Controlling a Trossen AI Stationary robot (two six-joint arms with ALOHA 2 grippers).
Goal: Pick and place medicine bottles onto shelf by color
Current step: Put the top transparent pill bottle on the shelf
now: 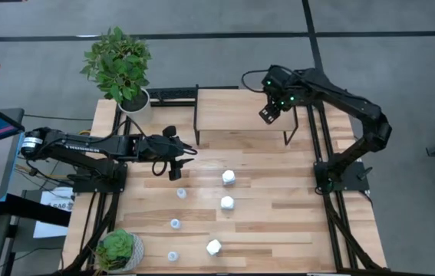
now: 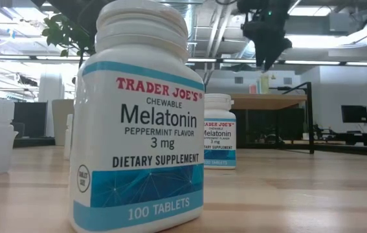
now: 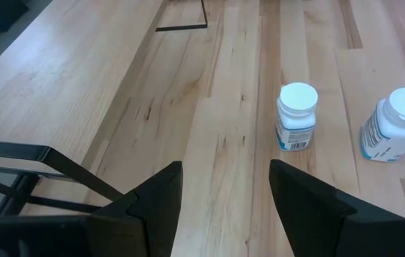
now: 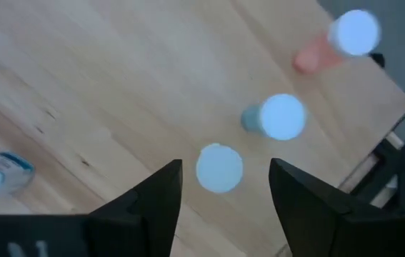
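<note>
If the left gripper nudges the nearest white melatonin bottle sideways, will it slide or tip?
The melatonin bottle stands upright, taller than wide, on smooth bare wood, so a low nudge would probably slide it, while a push near the cap might tip it. Being squarish, it would likely not roll once toppled. It looks like rigid plastic, so the left gripper, open, should not crush it.

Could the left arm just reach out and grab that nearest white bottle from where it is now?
Probably yes. The left gripper stands open over bare tabletop, and the white melatonin bottle stands upright just ahead, slightly off to one side, with nothing between them. It would need a small sideways shift first.
</note>
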